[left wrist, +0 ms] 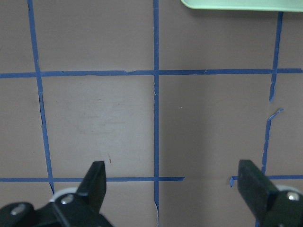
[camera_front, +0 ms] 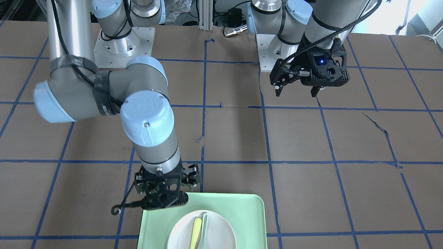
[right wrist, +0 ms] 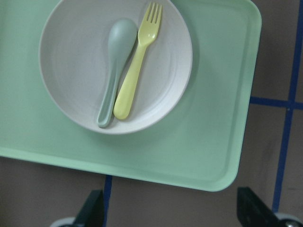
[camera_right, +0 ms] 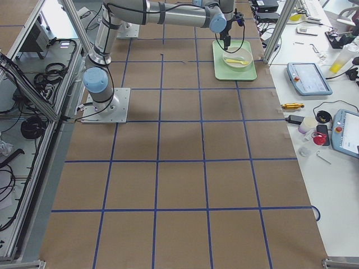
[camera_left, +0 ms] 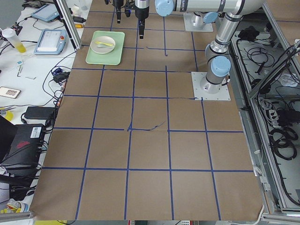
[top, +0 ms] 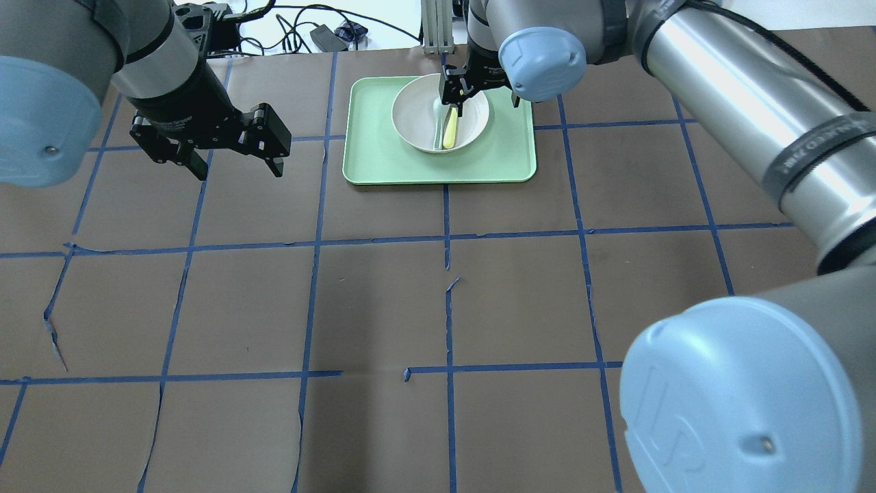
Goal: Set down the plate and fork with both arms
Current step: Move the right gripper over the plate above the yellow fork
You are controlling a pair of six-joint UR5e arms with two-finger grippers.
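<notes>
Fork point(right wrist: 135, 71) and spoon point(right wrist: 116, 61) lie side by side in the plate point(right wrist: 71, 71), handles touching or nearly so. The plate sits on the green tray point(right wrist: 208, 142), which lies close to the table's point(top: 383, 301) far edge, opposite the robot and about midway along it.

The right gripper point(right wrist: 170, 203) hangs above the tray with its fingers spread wide and nothing between them. The left gripper point(left wrist: 173, 175) is likewise spread and empty, over bare table toward the left edge and well apart from the tray.

The step in hand looks like the right arm's reach for the fork, with the plate left to the other arm.

To do it well:
- Turn the wrist so the fingers close across the fork's handle, not along it.
- Narrow the spread before going down. At full width the fingers would straddle both utensils and could take the spoon too.
- Aim for the fork's free side, the one away from the spoon. The inner finger has little or no gap to enter, so it may need to nudge the spoon aside.
- Go low enough to catch the thin handle without pressing on the plate, which could slide on the smooth tray.
- Lift straight up and check that the spoon remains in the plate.
</notes>
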